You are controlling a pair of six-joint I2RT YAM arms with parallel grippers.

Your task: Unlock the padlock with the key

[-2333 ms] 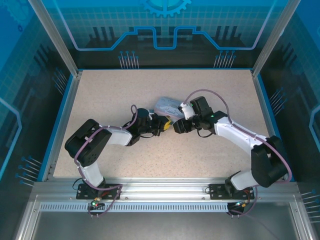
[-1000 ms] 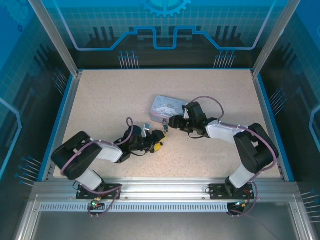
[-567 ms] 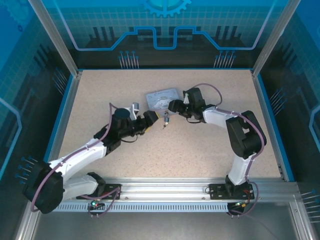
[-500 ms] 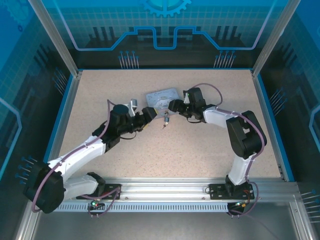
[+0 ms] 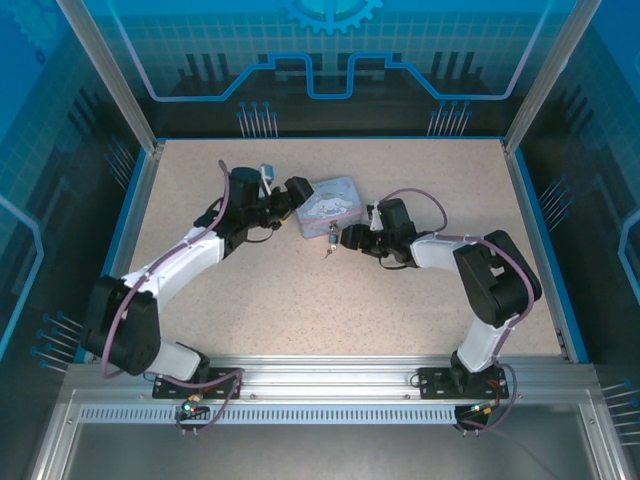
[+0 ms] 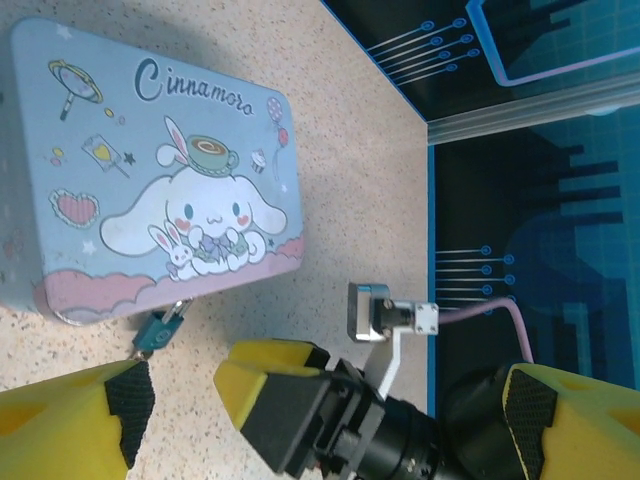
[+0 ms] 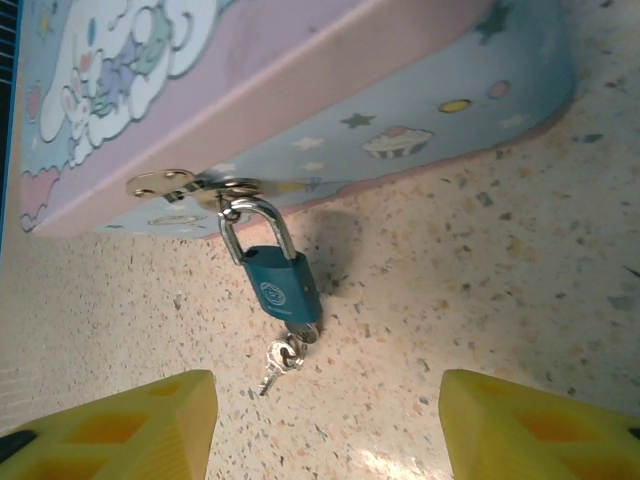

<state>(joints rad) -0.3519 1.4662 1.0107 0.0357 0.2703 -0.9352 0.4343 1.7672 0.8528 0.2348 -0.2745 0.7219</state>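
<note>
Hanging padlock (image 7: 280,285): hooked through the hasp (image 7: 170,185) of the tin (image 7: 300,90); key (image 7: 278,365) sat at its lower end
Right fingers (image 7: 110,420): spread, empty, near the key
Left fingers (image 6: 60,425): spread, empty, beside the tin
Risk: you might have knocked the key out while pinching; nothing steadied the tin

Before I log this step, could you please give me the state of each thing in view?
tin: lid shut, hasp padlocked
padlock: shackle looks closed, through the hasp
key: at padlock's bottom end, ungripped
left gripper: open, empty
right gripper: open, empty
</note>
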